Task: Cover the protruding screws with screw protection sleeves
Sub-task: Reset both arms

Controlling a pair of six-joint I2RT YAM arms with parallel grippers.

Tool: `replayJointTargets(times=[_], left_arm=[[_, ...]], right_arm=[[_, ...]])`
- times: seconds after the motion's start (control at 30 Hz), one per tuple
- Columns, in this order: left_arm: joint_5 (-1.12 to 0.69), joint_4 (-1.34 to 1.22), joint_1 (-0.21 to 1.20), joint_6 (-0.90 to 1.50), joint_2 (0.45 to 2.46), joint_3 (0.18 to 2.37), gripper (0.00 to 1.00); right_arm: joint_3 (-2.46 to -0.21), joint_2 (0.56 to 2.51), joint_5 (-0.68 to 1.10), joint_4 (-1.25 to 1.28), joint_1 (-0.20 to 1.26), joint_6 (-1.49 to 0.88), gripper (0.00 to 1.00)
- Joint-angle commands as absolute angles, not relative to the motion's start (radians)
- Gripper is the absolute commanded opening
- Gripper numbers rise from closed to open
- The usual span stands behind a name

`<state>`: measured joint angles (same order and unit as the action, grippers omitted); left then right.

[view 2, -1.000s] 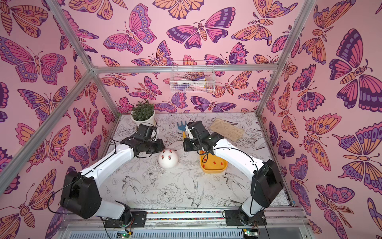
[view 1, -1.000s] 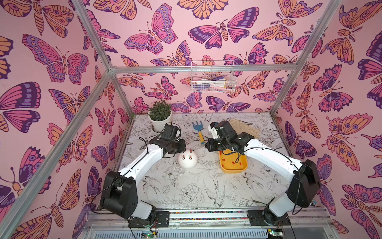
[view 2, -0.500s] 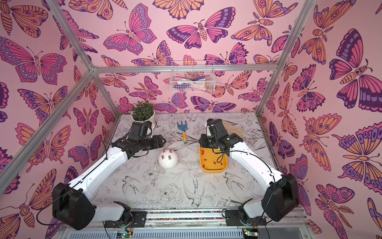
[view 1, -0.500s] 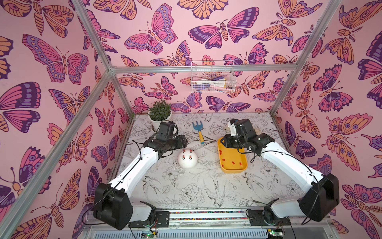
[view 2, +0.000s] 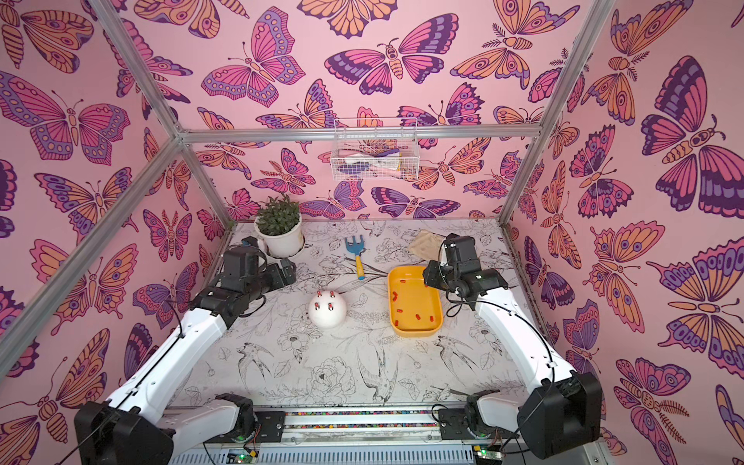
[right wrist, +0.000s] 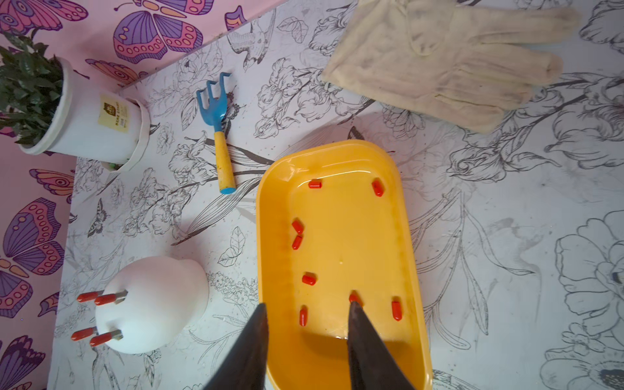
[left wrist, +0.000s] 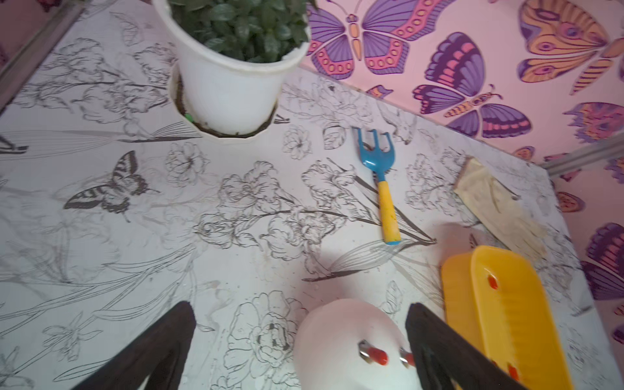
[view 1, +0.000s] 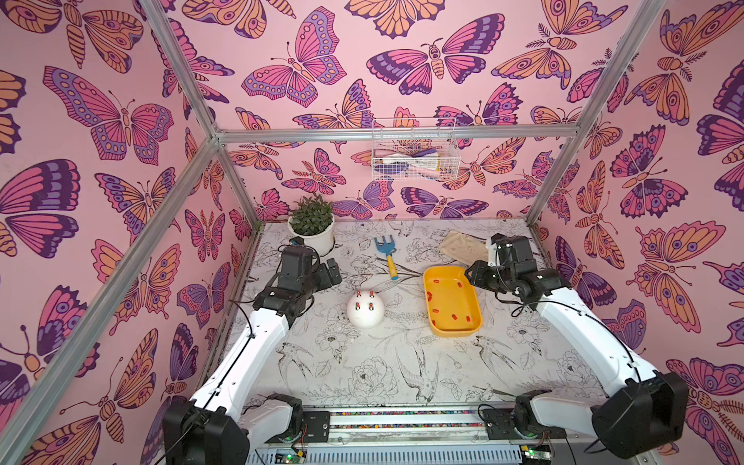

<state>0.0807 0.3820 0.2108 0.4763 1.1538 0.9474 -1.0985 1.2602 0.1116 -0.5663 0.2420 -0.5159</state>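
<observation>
our left gripper [view 1: 335, 273] hung wide open and empty; in a top view the white dome [view 1: 365, 314], its four screws [right wrist: 122, 294] in red sleeves [right wrist: 87, 296], sat at its five o'clock, farther from our part-open, empty right gripper [right wrist: 307, 305].

1. A green plant [view 1: 311, 219] in a white pot is seen at the far left corner of the table [view 1: 354, 354].
2. A toy rake [view 1: 386, 255], blue with a yellow handle, is laid flat near the back.
3. A pale glove [right wrist: 449, 64] is laid flat at the far right.
4. A yellow tray [view 1: 455, 331] is set just in front of the glove.
5. A white wire basket [view 1: 412, 149] is hung on the back wall.
6. The walls are covered with butterflies.
</observation>
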Motion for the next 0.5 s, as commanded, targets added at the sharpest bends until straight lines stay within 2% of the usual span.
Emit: replayJointTargets(times=[0.0,0.03,0.1,0.13,0.27,0.47], left_arm=[[0.198,0.297,0.175,0.467,1.141,0.896,1.00],[0.216,0.262,0.168,0.449,1.141,0.876,1.00],[0.270,0.189,0.164,0.404,1.144,0.831,1.00],[0.313,0.156,0.163,0.394,1.147,0.810,1.00],[0.484,0.006,0.149,0.374,1.166,0.718,0.99],[0.551,-0.455,0.144,0.302,1.228,0.519,0.99]], right_arm=[[-1.093,1.251,0.100,-0.591,0.209,-0.484,0.52],[-1.093,1.256,0.098,-0.590,0.198,-0.480,0.58],[-1.095,1.266,0.094,-0.589,0.177,-0.471,0.82],[-1.096,1.273,0.095,-0.588,0.167,-0.465,0.87],[-1.102,1.292,0.068,-0.584,0.141,-0.453,1.00],[-1.073,1.284,-0.012,-0.510,0.123,-0.425,1.00]])
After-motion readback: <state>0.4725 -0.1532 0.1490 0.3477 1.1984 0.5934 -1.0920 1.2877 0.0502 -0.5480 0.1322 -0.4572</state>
